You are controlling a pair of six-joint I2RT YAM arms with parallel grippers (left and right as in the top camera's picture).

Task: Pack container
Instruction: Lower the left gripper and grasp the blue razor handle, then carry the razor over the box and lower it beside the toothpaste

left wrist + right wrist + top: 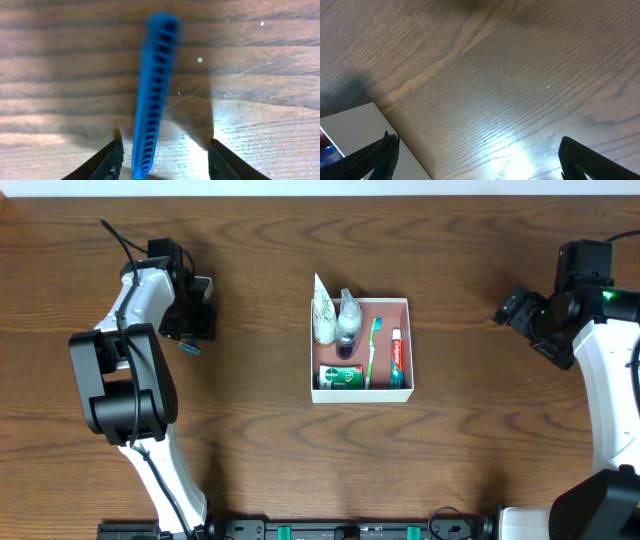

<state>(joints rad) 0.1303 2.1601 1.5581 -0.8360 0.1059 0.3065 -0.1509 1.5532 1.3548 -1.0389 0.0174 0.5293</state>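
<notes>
The container (362, 394), a square white-walled box with a pink-brown inside, sits at the table's middle. In it are a toothbrush (373, 350), a toothpaste tube (397, 352), a green soap carton (341, 376), a small clear bottle (348, 326) and a white tube (324, 315). A blue comb (152, 100) lies on the wood at the far left, its end showing in the overhead view as well (189, 348). My left gripper (166, 147) straddles it, jaws open, the comb nearer the left finger (107, 162) with a gap on both sides. My right gripper (480, 165) hangs open over bare wood, right of the container.
The container's white wall (357, 130) shows at the lower left of the right wrist view. Both arm bases stand at the near table edge, and the left arm (125, 380) takes up the left side.
</notes>
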